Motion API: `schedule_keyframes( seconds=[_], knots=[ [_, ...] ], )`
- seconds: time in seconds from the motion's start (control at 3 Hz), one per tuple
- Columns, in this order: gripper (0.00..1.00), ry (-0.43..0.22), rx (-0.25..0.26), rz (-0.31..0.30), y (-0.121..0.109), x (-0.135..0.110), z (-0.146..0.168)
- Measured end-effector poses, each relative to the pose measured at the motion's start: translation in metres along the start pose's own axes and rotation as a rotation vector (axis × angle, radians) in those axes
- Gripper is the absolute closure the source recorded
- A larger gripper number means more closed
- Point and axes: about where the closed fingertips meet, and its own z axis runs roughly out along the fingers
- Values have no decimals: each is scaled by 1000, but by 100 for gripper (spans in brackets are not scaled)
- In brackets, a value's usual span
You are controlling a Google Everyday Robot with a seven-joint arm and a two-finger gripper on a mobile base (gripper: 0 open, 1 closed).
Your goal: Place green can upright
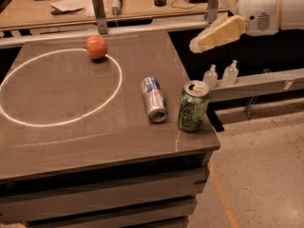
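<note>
The green can (193, 106) stands upright near the right front corner of the dark table (71, 137), its silver top and pull tab facing up. My gripper (198, 43) hangs in the air above and behind the can, well clear of it, at the end of the white arm (259, 11) that reaches in from the upper right. Nothing is in the gripper.
A silver can with blue and red marks (154, 99) lies on its side just left of the green can. A red apple (96, 47) rests on the white circle (57, 87) at the table's back. Two small bottles (221, 74) stand on a ledge to the right.
</note>
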Motion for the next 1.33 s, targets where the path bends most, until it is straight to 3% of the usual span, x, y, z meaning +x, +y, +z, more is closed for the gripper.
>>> schedule_keyframes(
  seconds=[1.0,1.33],
  knots=[
    [0,12,-141,-30,3,71,40],
    [0,12,-141,-30,3,71,40]
  ],
)
